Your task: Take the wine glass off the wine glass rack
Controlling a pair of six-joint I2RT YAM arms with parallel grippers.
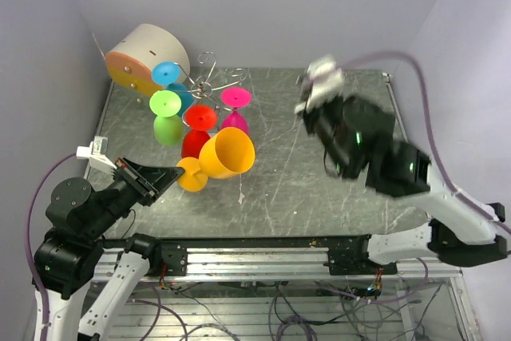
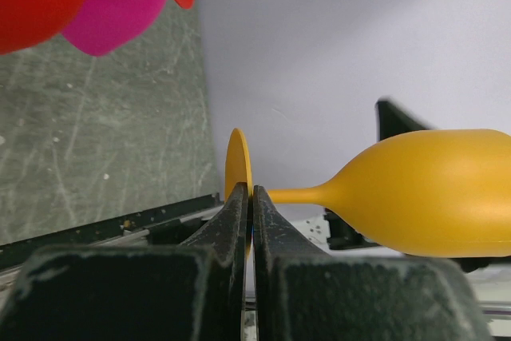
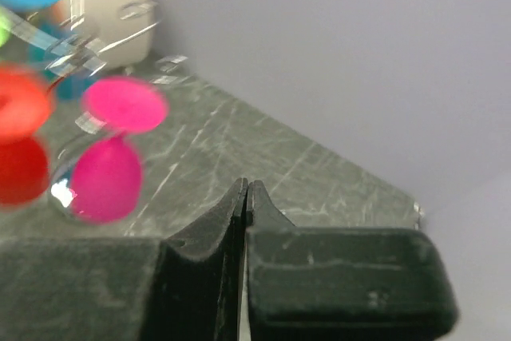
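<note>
Left gripper (image 1: 172,175) pinches the foot of the yellow wine glass (image 1: 226,153); the glass lies sideways, just near of the wine glass rack (image 1: 206,85) at the far left of the table (image 1: 319,197), seemingly clear of the hooks; its bowl sits close beside a hanging red glass (image 1: 194,143).

From the left wrist, the jaws clamp only the thin rim of the foot; the heavy bowl could pivot or slip free.

From the right wrist, the right gripper (image 3: 246,189) is pressed together, empty, well right of the rack.
</note>
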